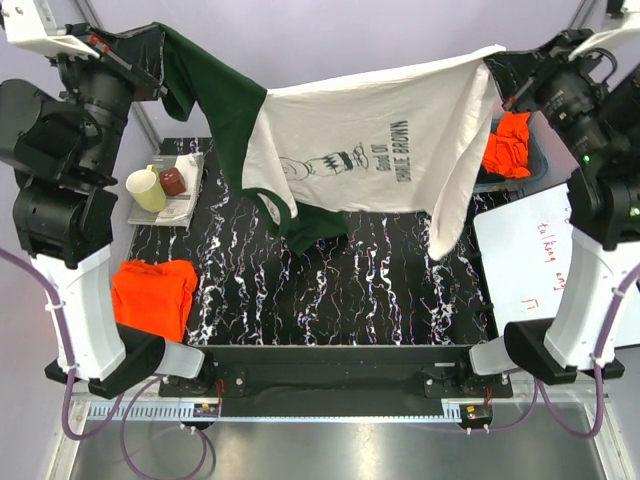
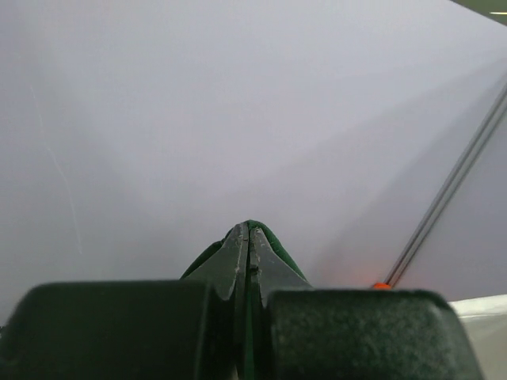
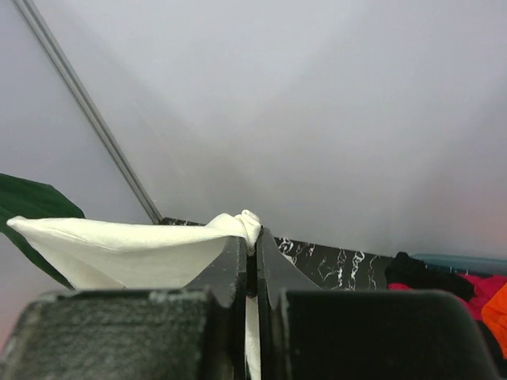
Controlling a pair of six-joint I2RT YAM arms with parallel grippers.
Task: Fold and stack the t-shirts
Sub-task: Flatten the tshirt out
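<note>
Both grippers are clamped fully closed on one garment. On my left wrist camera, the left gripper [image 2: 248, 232] has its two dark fingers pressed together, with a small fold of dark green cloth pinched between the tips and bulging just past them. On the right wrist camera, the right gripper [image 3: 252, 234] is closed the same way on a bunched knot of cream fabric, which spreads out to the left of the fingers as a taut sheet.

From overhead, the cream t-shirt with dark green sleeves [image 1: 380, 150] hangs stretched between the two grippers, above the black table with white marble veining [image 1: 340, 290]. The left gripper has it by a green sleeve at the far left, and the right gripper has it by a cream edge at the far right. Its dark printed cartoon and lettering face the camera, turned sideways. One green sleeve and a cream corner droop below the rest; I cannot tell whether they touch the table.

A folded bright orange t-shirt [image 1: 152, 295] lies at the near left of the table. A crumpled orange t-shirt [image 1: 508, 145] sits in the dark bin [image 1: 535, 160] at the far right, below the right gripper. My right wrist view shows black cloth [image 3: 428, 277] and magenta cloth [image 3: 482, 286] beside it.
</note>
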